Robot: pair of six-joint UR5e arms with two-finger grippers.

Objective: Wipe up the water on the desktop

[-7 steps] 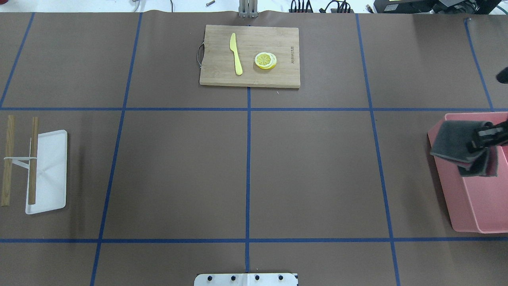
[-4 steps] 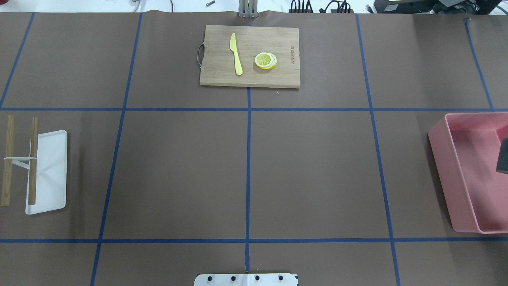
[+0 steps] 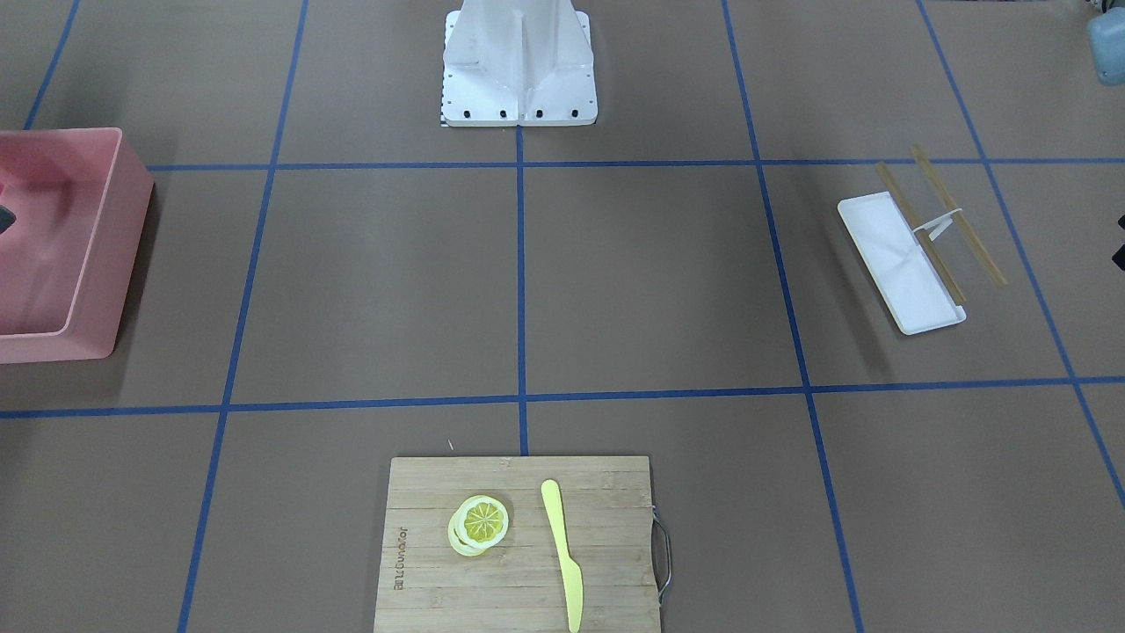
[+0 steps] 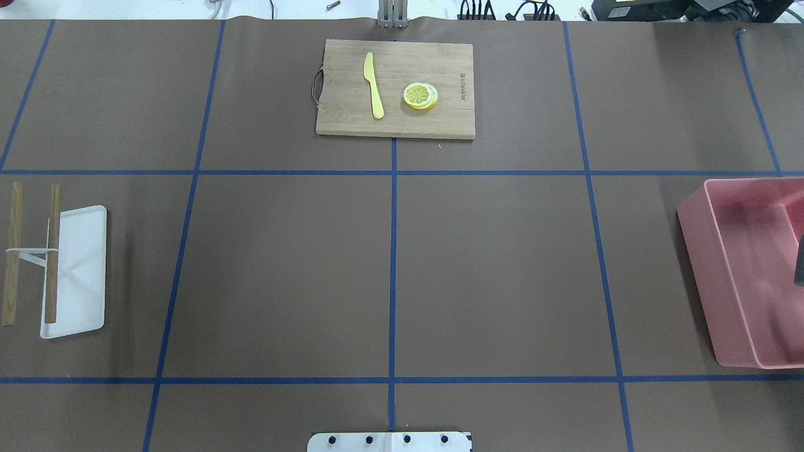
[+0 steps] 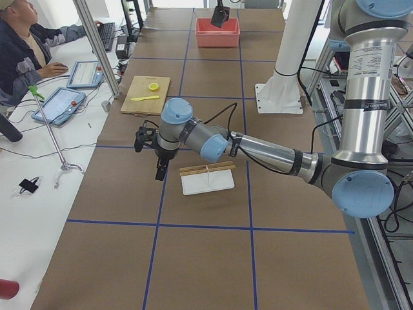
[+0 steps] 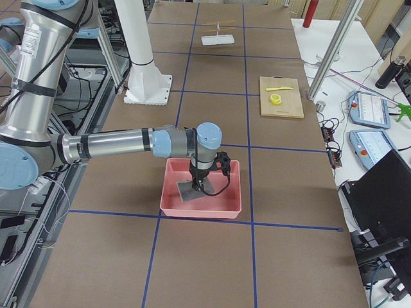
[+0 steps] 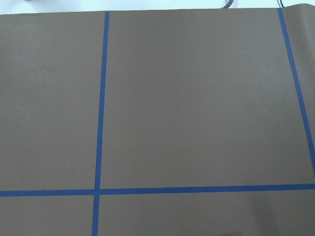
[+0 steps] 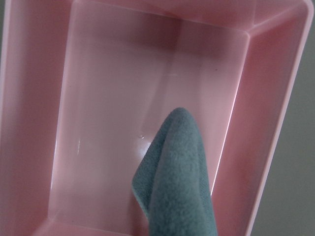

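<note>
The desktop [image 4: 282, 276] is a matte brown tabletop with blue tape lines; I see no water on it. My right gripper [image 6: 196, 183] reaches down into a pink bin [image 4: 697, 251] at the table's right end. It holds a grey-teal cloth [image 8: 179, 187] that hangs into the bin [image 8: 34, 147]. Only a dark sliver of cloth [image 4: 799, 257] shows at the edge of the overhead view. My left gripper [image 5: 159, 173] hangs over the table's left end, beside a white tray [image 5: 208, 182]. It is open. Its wrist view shows only tabletop [image 7: 197, 108].
A bamboo cutting board [image 4: 345, 119] at the far middle carries a yellow knife [image 4: 374, 85] and lemon slices [image 4: 420, 95]. A white tray [image 4: 78, 270] with two wooden sticks [image 4: 51, 251] lies at the left. The robot's base [image 3: 518, 66] stands at the near edge. An operator [image 5: 26, 45] sits beyond the table.
My right gripper has carried the cloth rightward from the bin's left wall to over its inside, nearly out of the overhead view. The rest has not moved.
</note>
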